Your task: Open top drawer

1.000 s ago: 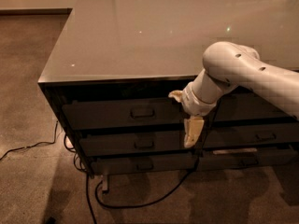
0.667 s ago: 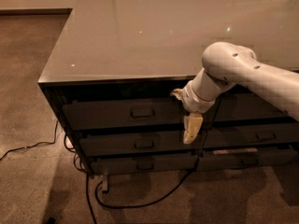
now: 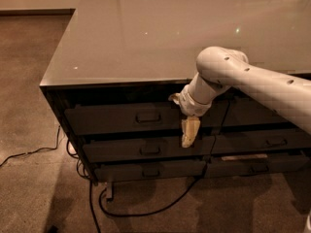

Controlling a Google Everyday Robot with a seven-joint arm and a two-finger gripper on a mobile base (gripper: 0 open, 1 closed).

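Camera view: jaws perhaps against top drawer (image 3: pixel 107 120)

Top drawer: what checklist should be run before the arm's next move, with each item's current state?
1. Top drawer open: not ok, no interior shows.
2. Handle visible and unobstructed: ok.
3. Gripper at the handle: not ok, it hangs to the handle's right and lower, in front of the second drawer.
4. Grip readiness: ok, the jaws are open.
5. Pull-out path free: probably ok, the cable lies on the floor below the drawers.
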